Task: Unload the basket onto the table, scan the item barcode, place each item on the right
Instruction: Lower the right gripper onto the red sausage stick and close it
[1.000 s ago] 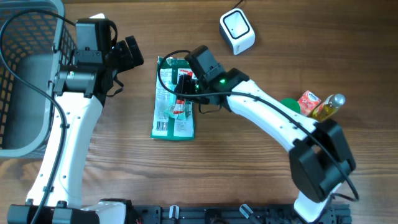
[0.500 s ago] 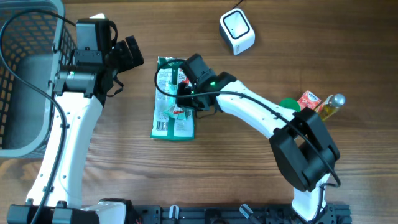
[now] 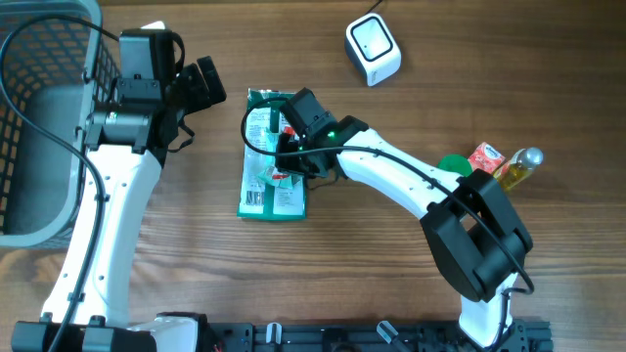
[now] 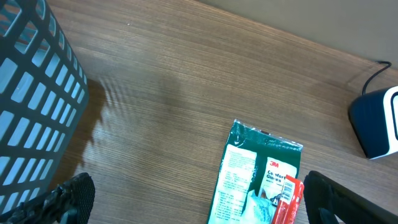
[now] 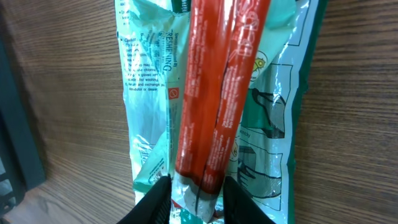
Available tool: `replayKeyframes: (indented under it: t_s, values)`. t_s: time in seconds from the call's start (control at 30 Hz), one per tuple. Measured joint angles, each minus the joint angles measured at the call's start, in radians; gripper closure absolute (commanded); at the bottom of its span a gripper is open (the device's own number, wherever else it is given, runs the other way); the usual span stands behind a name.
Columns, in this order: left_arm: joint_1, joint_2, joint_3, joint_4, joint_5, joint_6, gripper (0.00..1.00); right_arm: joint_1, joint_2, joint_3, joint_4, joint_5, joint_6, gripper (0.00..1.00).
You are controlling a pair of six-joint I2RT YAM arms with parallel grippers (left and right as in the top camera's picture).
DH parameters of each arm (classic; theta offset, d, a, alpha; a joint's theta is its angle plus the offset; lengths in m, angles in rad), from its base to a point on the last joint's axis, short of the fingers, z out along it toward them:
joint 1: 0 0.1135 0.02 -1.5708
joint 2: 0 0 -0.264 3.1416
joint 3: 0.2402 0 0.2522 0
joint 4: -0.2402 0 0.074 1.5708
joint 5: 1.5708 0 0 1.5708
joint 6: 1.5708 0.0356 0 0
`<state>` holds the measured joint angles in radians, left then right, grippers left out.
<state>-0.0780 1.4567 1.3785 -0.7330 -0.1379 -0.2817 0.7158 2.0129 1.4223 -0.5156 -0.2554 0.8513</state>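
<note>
right gripper (image 5: 198, 200): its black fingertips (image 5: 155, 198) flank the lower end of the red twin-tube pack (image 5: 217, 93). the jaws stand narrow and, as far as the wrist view shows, straddle the clear sealed end, still closing and not yet gripping the pack.

item: two slim red tubes side by side in glossy film, with fine white print. it lies lengthways on the green packet (image 5: 146, 74), near the middle of the table (image 3: 391, 284). a barcode can be made out on the upper face, near one end.

handling, as a judgement: light and fairly firm along its length, but the film is slick and the tubes are round, so the pack may roll or slip between the pads. the flat sealed end is soft and may fold. a hold across both tubes just above that seal looks safer.

green packet: thin, crinkled plastic, flat and limp, in pale green and white with printed panels. it may drag along if the film clings.

table: matt wood grain.

left gripper (image 3: 202, 90): the jaws are spread wide and hold nothing. it sits apart from the packet, toward the basket (image 4: 31, 99), a rigid grey plastic lattice.

scanner (image 3: 373, 49): a small rounded white box with a dark cable, at the far edge and well apart from the item.
</note>
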Motion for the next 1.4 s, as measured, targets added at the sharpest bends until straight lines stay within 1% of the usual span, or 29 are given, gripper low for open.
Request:
replayKeyframes:
  t_s: [0.33,0.47,0.77,1.4]
  values:
    - [0.000,0.000,0.000,0.000,0.000,0.000,0.00,0.015,0.001,-0.001,-0.006,0.001,0.001,0.74]
    - [0.000,0.000,0.000,0.000,0.000,0.000,0.00,0.021,0.002,-0.002,-0.026,0.002,0.001,0.79]
    - [0.000,0.000,0.000,0.000,0.000,0.000,0.00,0.021,0.002,-0.003,-0.049,0.002,0.002,0.76]
    - [0.000,0.000,0.000,0.000,0.000,0.000,0.00,0.021,0.002,-0.003,-0.072,0.002,0.005,0.78]
